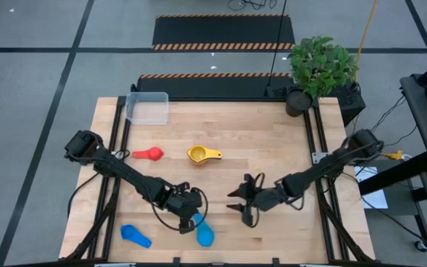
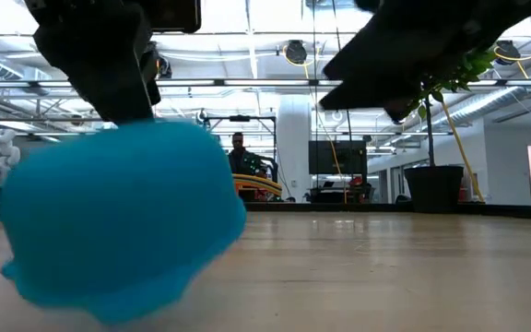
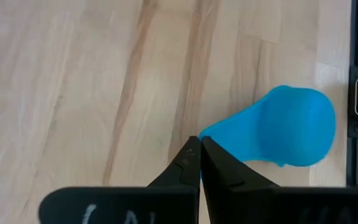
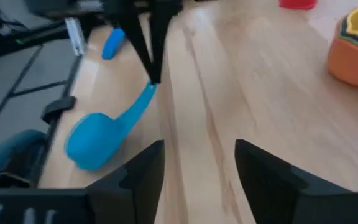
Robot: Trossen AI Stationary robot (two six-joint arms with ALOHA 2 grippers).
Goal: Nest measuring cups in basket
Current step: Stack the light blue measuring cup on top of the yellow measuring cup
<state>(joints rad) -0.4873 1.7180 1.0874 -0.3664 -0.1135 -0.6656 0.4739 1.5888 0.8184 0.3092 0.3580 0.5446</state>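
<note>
My left gripper (image 1: 193,217) is near the table's front edge, shut on a light blue measuring cup (image 1: 204,233). That cup also fills the low view's left (image 2: 118,217). My right gripper (image 1: 245,204) stands open to its right, nothing between its fingers (image 4: 197,163). A second, darker blue cup (image 1: 134,235) lies at the front left. A red cup (image 1: 149,154) and a yellow cup nested in an orange one (image 1: 202,155) sit mid-table. The clear basket (image 1: 148,107) stands at the far left corner. My left gripper pinches the free end of the light blue cup's handle (image 3: 207,132) between its two fingertips (image 4: 151,73). The fingers slant down from above. The cup tilts, its bowl (image 4: 92,142) lower than the handle; whether the bowl touches the wood I cannot tell.
A potted plant (image 1: 319,68) in a black pot stands at the table's far right corner. Bare wood lies between the cups and the basket. The table's front edge runs just beyond the held cup.
</note>
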